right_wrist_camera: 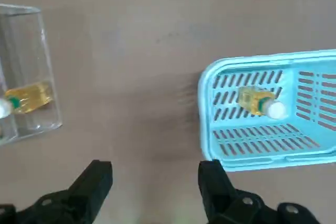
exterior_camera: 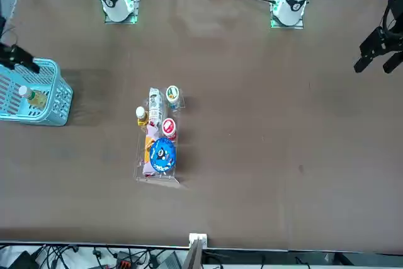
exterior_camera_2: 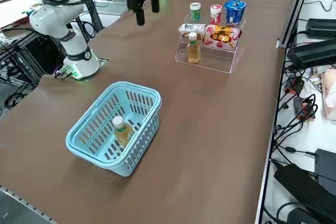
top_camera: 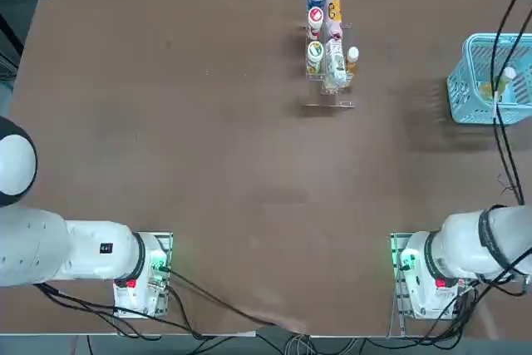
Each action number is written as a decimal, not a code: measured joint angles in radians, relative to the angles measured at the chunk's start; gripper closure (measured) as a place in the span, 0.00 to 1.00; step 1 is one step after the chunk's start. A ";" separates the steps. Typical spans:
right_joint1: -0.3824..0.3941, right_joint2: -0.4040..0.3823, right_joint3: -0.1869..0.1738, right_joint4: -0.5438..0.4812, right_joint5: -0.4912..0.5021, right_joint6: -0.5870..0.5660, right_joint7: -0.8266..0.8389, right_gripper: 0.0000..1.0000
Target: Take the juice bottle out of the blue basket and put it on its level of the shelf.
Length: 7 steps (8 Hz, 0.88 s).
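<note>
Right gripper, black and two-fingered [right_wrist_camera: 155, 165]: above the brown tabletop [top_camera: 249, 172], its fingers spread wide, released, nothing between them. Both fingertips [right_wrist_camera: 210, 169] show against bare brown surface in the wrist view. Exact height over the table: cannot tell.

Off to one side of the gripper, nearby: light blue rectangular plastic basket with lattice mesh walls [exterior_camera_2: 142, 153]. It rests on the table. Inside it, the juice bottle, small, slim, clear plastic, with pale amber liquid, a white cap and green at the neck [right_wrist_camera: 253, 99]. Looks about upright, cap uppermost, its body below the level of the rim. Gripper and bottle are apart.

Off to the gripper's opposite side: small narrow shelf of clear acrylic with stepped levels [exterior_camera_2: 215, 61], standing on the table, well apart from the basket. On the edge of it that faces the basket, a second amber bottle, white-capped, clear plastic [exterior_camera_2: 193, 51], upright.

Farther across the shelf from the gripper: two wrapped cylindrical packs, one mostly white [exterior_camera: 155, 106], one orange, pink and white [exterior_camera: 151, 149], end to end. Beyond those, a row of three upright items: small container with green-and-white lid [exterior_camera_2: 195, 11], small container with red-and-white lid [exterior_camera_2: 216, 14], wider blue round-lidded tub [exterior_camera_2: 234, 12].
</note>
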 joint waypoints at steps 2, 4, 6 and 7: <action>-0.093 0.016 -0.003 -0.016 -0.002 0.039 -0.002 0.00; -0.196 0.040 -0.005 -0.063 -0.002 0.125 -0.032 0.00; -0.280 0.058 -0.006 -0.141 -0.007 0.242 -0.074 0.00; -0.319 0.068 -0.007 -0.188 -0.008 0.311 -0.103 0.00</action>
